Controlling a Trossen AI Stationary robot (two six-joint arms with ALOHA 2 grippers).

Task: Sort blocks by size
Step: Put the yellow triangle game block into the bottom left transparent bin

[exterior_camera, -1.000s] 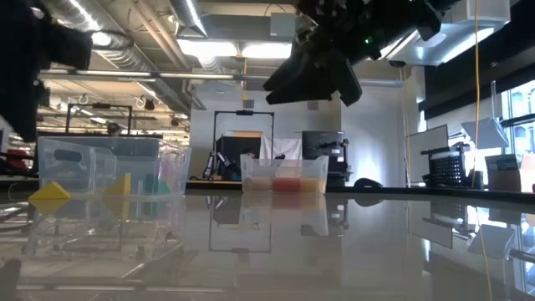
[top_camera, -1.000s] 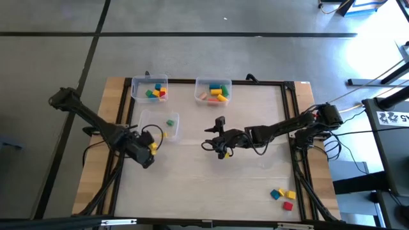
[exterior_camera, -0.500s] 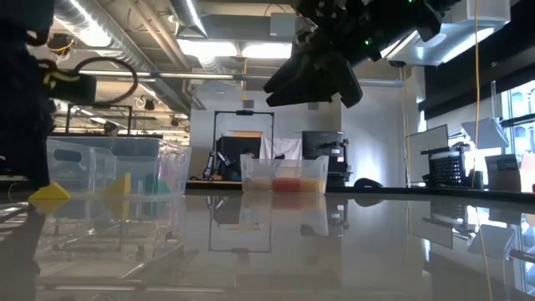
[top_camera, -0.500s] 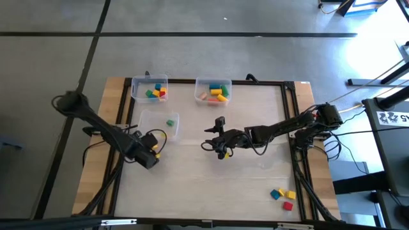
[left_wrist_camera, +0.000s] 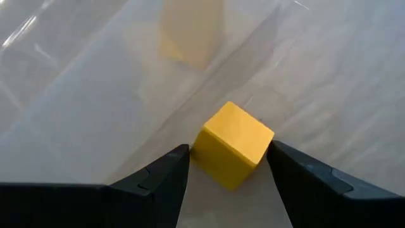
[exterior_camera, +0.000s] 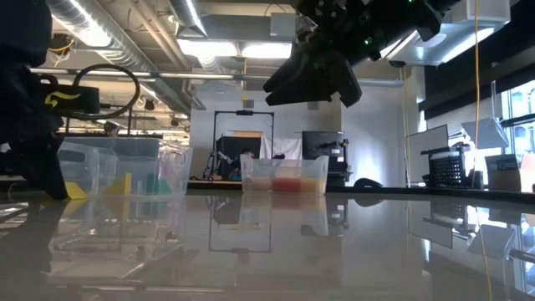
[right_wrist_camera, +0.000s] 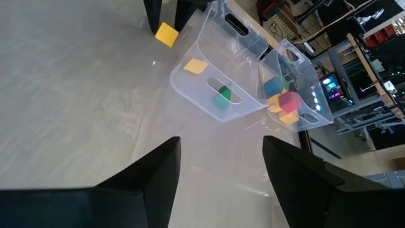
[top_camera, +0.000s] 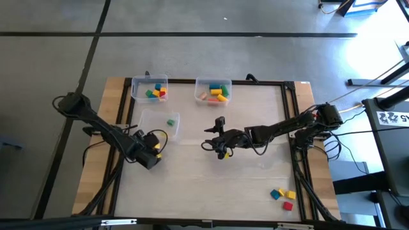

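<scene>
A yellow block [left_wrist_camera: 233, 144] sits on the table just outside the near wall of a clear bin [top_camera: 160, 124], which holds a green block [top_camera: 170, 122]. My left gripper [left_wrist_camera: 229, 155] is open and low over the table, one finger on each side of the yellow block. The right wrist view shows the same block [right_wrist_camera: 166, 33] under the left arm's dark fingers. The low view shows it as a yellow sliver [exterior_camera: 75, 191] beside that arm. My right gripper [top_camera: 217, 148] hangs open above the table's middle, with nothing between its fingers [right_wrist_camera: 161, 171]. My left gripper comes at the yellow block slanting down from the left. Its fingertips [left_wrist_camera: 182, 158] stand close against two opposite sides of the block [left_wrist_camera: 209, 161], which rests on the table. Whether they touch it I cannot tell.
Two clear bins with several coloured blocks stand at the far edge [top_camera: 149, 89] [top_camera: 213, 90]. Four loose blocks, one blue, two yellow and one red [top_camera: 283, 195], lie near the table's near right corner. A dark frame rail [top_camera: 287, 121] borders the table.
My left gripper has sunk toward the table and tipped more steeply down, so its fingers now straddle the yellow block beside the bin. Its fingers have kept their gap. The block has stayed on the table.
</scene>
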